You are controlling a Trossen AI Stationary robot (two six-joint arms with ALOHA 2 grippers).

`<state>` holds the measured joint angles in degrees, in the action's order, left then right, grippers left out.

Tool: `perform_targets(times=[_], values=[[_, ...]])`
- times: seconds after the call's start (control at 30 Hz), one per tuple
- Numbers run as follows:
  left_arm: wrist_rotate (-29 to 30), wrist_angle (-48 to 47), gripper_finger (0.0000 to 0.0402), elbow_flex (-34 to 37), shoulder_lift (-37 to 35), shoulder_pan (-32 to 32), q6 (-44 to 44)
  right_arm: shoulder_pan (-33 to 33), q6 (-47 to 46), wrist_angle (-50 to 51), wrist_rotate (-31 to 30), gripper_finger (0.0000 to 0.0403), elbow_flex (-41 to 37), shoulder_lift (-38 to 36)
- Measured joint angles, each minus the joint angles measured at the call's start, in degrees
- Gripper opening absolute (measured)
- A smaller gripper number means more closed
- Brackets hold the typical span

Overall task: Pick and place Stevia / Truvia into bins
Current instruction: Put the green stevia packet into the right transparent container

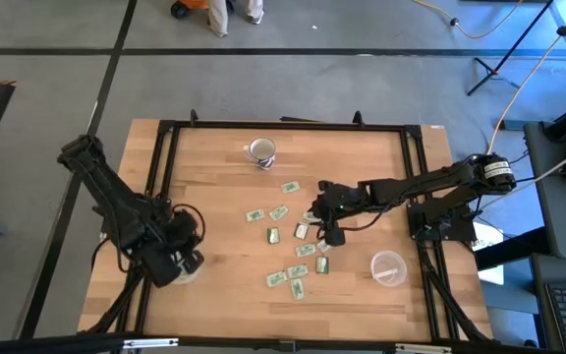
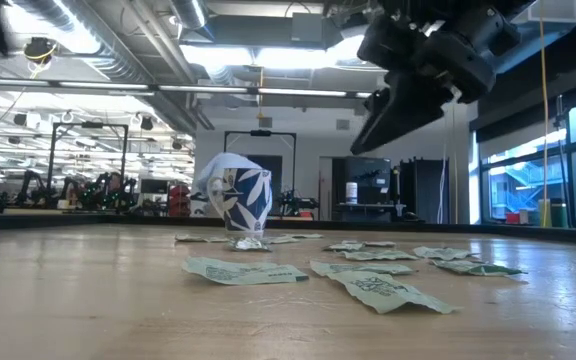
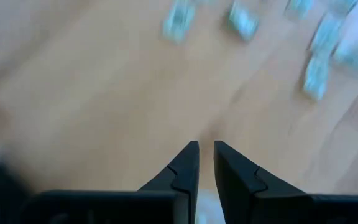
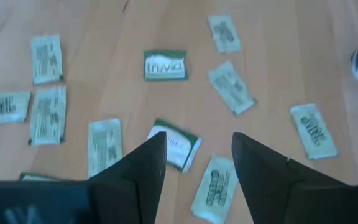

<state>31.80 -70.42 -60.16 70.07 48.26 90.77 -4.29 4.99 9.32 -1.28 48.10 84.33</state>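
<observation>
Truvia packets (image 1: 296,251) lie scattered across the table's (image 1: 214,177) middle as your right gripper (image 1: 328,230) hovers over them, fingers (image 4: 143,163) spread wide and empty, one packet (image 4: 176,144) between their tips. "Truvia" reads on a green packet (image 4: 165,65) beyond. Your left gripper (image 1: 178,264), at 8 o'clock near the table's edge, shows fingers (image 3: 188,168) slightly parted, holding nothing, above a cup (image 1: 187,274). The other cup (image 1: 389,267) sits at 4 o'clock, bare wood around it.

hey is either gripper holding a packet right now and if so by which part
Nothing is held. The right gripper hangs open above the scattered packets, with nothing between its fingers. The left gripper, over the cup at the table's left, shows a narrow empty gap.
</observation>
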Motion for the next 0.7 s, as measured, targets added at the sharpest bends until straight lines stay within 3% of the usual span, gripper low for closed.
perform_targets(times=[0.17,0.43,0.7], values=[[5.40,1.78,0.0038,0.00,-1.94,-5.61,-10.73,-2.68,-1.47,3.06,2.66,0.0184,0.98,0.00],[4.64,9.42,0.0036,0.00,-1.98,-17.90,-34.49,-10.55,-6.48,9.33,2.38,0.0184,4.81,0.00],[9.63,25.88,0.0036,4.08,-1.99,-23.68,-54.95,-17.35,-19.45,13.72,-4.75,0.0184,4.40,0.00]])
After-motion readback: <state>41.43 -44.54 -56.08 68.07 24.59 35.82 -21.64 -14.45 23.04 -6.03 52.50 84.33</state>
